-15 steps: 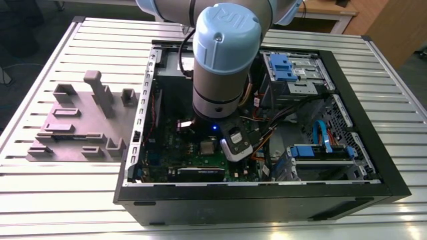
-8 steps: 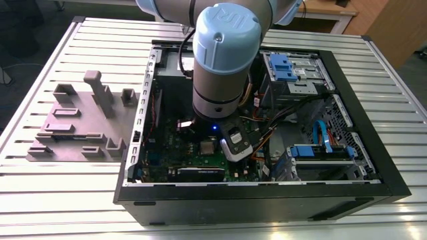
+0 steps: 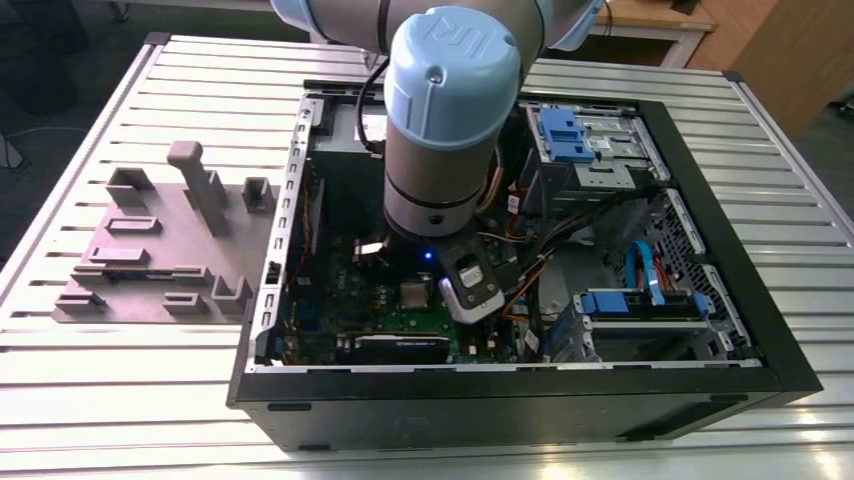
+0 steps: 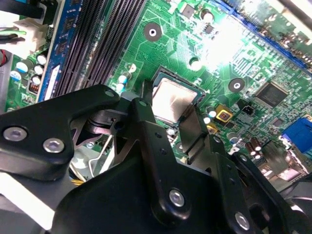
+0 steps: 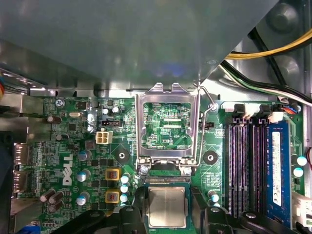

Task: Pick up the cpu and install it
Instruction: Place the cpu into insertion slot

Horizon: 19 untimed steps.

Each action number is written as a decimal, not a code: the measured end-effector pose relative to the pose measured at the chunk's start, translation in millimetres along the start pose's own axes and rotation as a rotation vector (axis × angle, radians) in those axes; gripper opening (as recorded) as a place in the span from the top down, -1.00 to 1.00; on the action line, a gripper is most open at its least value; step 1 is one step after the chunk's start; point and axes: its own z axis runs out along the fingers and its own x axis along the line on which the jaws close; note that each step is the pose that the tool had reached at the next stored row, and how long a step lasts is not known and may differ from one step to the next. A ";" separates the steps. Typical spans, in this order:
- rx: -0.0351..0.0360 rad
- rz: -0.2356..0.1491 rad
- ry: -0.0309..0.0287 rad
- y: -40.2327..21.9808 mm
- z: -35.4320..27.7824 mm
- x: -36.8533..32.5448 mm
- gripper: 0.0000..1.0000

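The cpu point(image 5: 166, 207) is a small square chip with a shiny silver top, lying level over the black socket on the green motherboard point(image 5: 73, 146). In both wrist views my gripper point(image 4: 168, 105) stands right over it, one black finger point(image 4: 146, 114) against each of two opposite edges, shut on the chip. The socket's silver hinged frame point(image 5: 167, 124) is swung open just beyond the cpu, with its wire lever point(image 5: 207, 105) raised. In the exterior view the arm point(image 3: 447, 120) reaches straight down into the open computer case point(image 3: 534, 400).
Black memory slots point(image 5: 241, 161) and a blue memory stick point(image 5: 276, 165) run beside the socket. A grey metal box point(image 5: 122, 39) overhangs the board, with yellow and black cables point(image 5: 273, 48) nearby. Outside the case a grey fixture plate point(image 3: 147, 260) lies on the slatted table point(image 3: 107, 380).
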 end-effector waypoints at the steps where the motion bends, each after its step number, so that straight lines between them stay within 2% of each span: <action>1: -0.0001 0.000 0.0014 0.0 0.1 0.0 0.07; 7: -0.0001 0.001 0.0098 0.8 0.2 0.0 0.07; 18: 0.0000 0.003 0.0322 1.0 -2.1 -2.5 0.07; 19: 0.0000 0.003 0.0328 1.0 -2.1 -3.3 0.07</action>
